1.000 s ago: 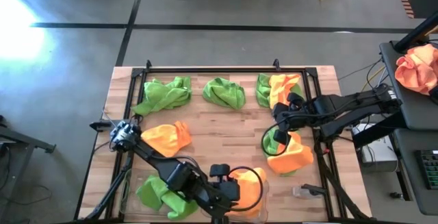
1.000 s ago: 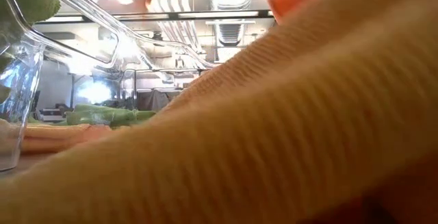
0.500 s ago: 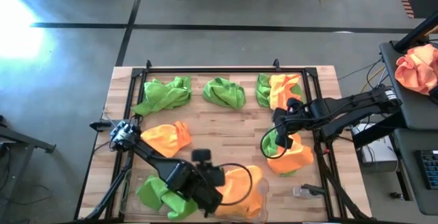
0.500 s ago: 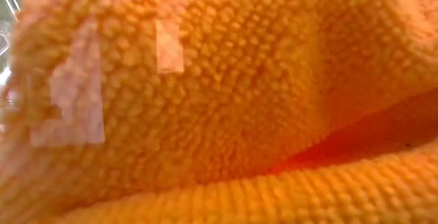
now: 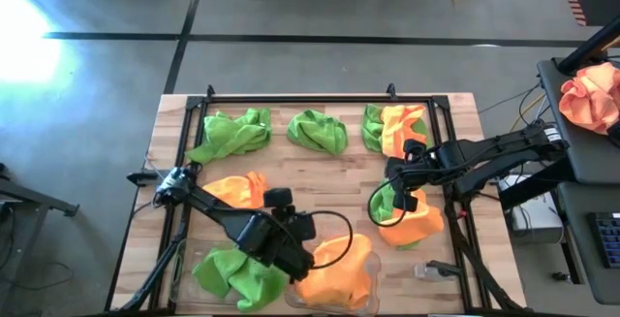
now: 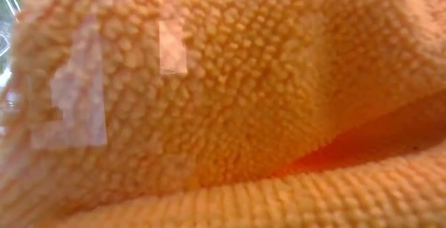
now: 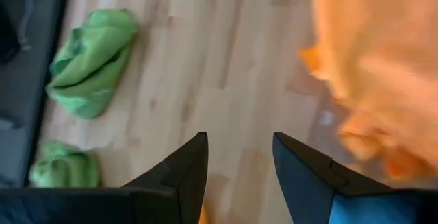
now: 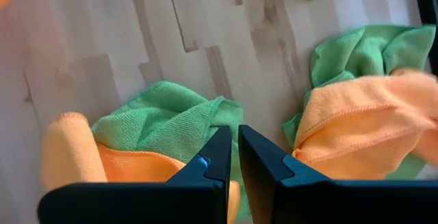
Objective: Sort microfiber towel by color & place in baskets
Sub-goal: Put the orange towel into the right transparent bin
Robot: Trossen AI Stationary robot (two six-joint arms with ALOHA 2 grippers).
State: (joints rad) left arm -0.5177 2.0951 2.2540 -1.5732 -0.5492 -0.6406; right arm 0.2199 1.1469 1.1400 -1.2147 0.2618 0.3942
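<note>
- Two clear baskets sit side by side at the table's near edge. The left basket [image 5: 199, 270] holds a green towel [image 5: 232, 276]; the right basket [image 5: 366, 296] holds an orange towel [image 5: 339, 270] heaped up inside it.
- That orange towel fills the whole low view [image 6: 223, 102], pressed close to the lens.
- The left gripper [image 5: 283, 201] hangs over the wood just beyond the baskets, fingers spread and empty; in its wrist view the two fingers [image 7: 185, 172] stand apart over bare boards.
- The right gripper [image 5: 407, 196] is above a mixed heap at the right side, where a green piece [image 5: 387, 201] lies half under an orange one [image 5: 418, 222]. Its fingers [image 8: 212, 166] are nearly closed, with only a thin slit between them, and nothing is held.
- Loose towels on the table: a green one [image 5: 232, 133] at the far left, a green one [image 5: 318, 130] at the far middle, a green-and-orange pile [image 5: 395, 125] at the far right, and an orange one [image 5: 237, 194] left of centre, partly hidden under the raised left arm.
- A black frame [image 5: 310, 99] runs along the table's far edge and down both sides; the far towels lie just inside it.
- Bare wood lies open in the table's [image 5: 320, 181] middle, between the far row and the baskets.
- A peach bundle [image 5: 591, 94] rests on a side stand off the table's right.
</note>
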